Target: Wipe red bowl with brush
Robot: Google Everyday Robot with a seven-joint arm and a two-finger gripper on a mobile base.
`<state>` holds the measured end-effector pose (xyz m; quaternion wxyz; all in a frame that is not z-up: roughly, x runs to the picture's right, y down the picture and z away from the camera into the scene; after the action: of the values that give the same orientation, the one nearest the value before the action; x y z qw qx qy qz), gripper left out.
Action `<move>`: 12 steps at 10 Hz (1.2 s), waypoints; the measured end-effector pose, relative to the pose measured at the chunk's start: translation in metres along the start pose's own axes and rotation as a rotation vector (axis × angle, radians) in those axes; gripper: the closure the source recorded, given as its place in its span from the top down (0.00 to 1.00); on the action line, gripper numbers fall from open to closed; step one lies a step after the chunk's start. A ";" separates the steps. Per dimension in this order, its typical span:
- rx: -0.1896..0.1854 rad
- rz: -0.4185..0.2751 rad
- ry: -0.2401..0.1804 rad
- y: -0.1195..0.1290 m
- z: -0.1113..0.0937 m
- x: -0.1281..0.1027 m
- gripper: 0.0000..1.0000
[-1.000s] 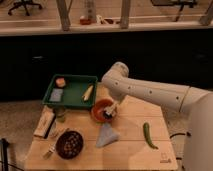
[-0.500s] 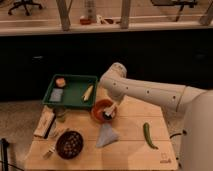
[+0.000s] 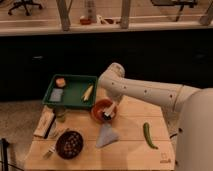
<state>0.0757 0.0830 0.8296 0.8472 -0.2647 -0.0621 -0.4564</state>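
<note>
The red bowl (image 3: pixel 101 107) sits on the wooden table (image 3: pixel 130 147), just right of the green tray. My gripper (image 3: pixel 111 110) hangs over the bowl's right side, at the end of the white arm (image 3: pixel 145 92) that reaches in from the right. The brush (image 3: pixel 107 117) shows as a short white handle with a dark head at the bowl's front right edge, right under the gripper. The gripper appears to hold the brush against the bowl.
A green tray (image 3: pixel 71 92) with an orange piece, a grey sponge and a yellow item lies at the back left. A dark brown bowl (image 3: pixel 69 144) stands front left, a grey cloth (image 3: pixel 106 135) in the middle, a green chilli-shaped object (image 3: pixel 148 135) on the right.
The gripper has shifted slightly over the red bowl's right side; the brush head has moved a little in the bowl. Everything else is as before.
</note>
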 end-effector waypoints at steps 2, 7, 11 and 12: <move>-0.001 -0.003 -0.006 -0.002 0.002 0.002 0.00; -0.015 0.005 -0.044 -0.014 0.015 0.014 0.00; -0.026 0.023 -0.069 -0.017 0.031 0.022 0.00; -0.030 0.032 -0.068 -0.014 0.035 0.025 0.00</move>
<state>0.0838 0.0762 0.8739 0.8477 -0.2936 -0.0798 -0.4345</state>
